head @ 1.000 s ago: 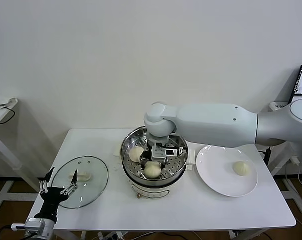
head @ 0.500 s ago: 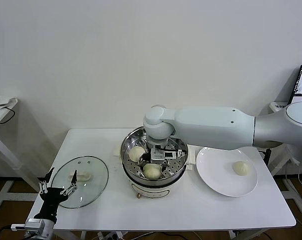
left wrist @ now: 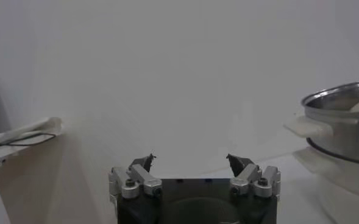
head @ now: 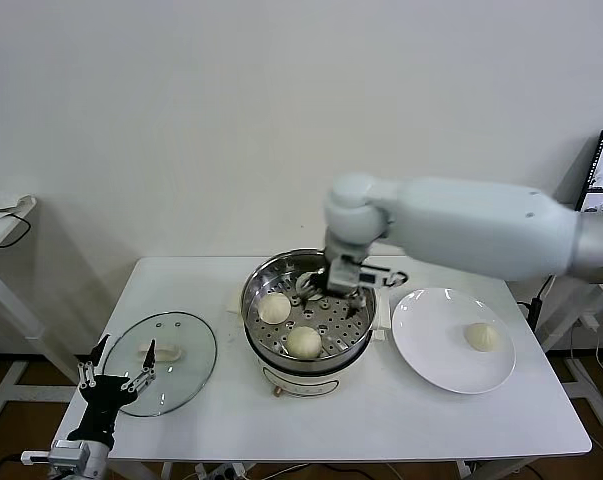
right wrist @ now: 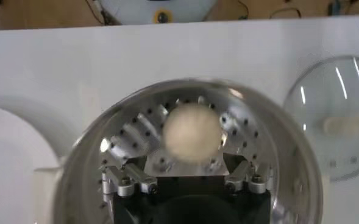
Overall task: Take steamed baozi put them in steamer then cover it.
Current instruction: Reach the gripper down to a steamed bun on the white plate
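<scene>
Three baozi (head: 274,308) (head: 303,341) showed on the steamer (head: 308,345) tray in the head view, one more (head: 482,337) on the plate (head: 431,350) to its right. The right gripper (head: 343,291) hung over the steamer's right side, jaws spread, empty. It should lift clear of the rim before reaching right for the plate's bun. The right wrist view showed a bun (right wrist: 192,133) just beyond its jaws. The cover (head: 161,375) lay left; the left gripper (head: 113,372) waited near it, jaws spread.

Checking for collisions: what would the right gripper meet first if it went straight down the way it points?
Probably the baozi lying on the steamer's tray below the open right gripper; depth is unclear.
</scene>
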Robot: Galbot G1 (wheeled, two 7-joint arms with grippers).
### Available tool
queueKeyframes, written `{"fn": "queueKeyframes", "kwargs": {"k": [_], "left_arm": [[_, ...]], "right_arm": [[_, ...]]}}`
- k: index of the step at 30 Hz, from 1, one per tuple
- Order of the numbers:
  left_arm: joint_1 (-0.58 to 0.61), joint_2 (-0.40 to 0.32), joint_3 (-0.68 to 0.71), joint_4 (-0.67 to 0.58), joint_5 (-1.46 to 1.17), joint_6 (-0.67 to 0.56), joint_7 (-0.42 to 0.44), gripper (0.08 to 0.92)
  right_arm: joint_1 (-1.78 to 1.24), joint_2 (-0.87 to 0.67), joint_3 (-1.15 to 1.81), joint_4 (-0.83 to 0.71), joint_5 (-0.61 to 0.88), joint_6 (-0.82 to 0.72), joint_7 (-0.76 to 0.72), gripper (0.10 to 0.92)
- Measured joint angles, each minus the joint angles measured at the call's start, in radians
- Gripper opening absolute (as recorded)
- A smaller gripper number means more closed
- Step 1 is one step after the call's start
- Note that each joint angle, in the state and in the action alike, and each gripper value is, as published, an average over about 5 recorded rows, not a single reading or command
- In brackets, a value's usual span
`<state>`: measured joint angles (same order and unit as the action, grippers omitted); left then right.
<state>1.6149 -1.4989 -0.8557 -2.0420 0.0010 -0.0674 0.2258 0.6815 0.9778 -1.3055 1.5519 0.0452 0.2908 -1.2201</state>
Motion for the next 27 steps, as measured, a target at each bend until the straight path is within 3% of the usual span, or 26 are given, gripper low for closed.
{"fn": "queueKeyframes", "kwargs": {"k": [7,15,27], "left_arm": [[0.013,-0.003,0.009,-0.019,0.011,-0.003,-0.001,0.823],[0.014,-0.002,0.023,-0.032,0.021,-0.005,-0.002,0.823],[0.012,-0.001,0.043,-0.029,0.037,-0.005,-0.003,0.823]], "right_arm": [[-0.003,-0.181,0.024,-0.028,0.064,-0.166,-0.036,0.823],[-0.140,-0.355,0.123,-0.108,0.030,-0.307,-0.065,0.823],[-0.472,-0.428,0.429,-0.292,-0.131,-0.374,-0.078,0.823]]}}
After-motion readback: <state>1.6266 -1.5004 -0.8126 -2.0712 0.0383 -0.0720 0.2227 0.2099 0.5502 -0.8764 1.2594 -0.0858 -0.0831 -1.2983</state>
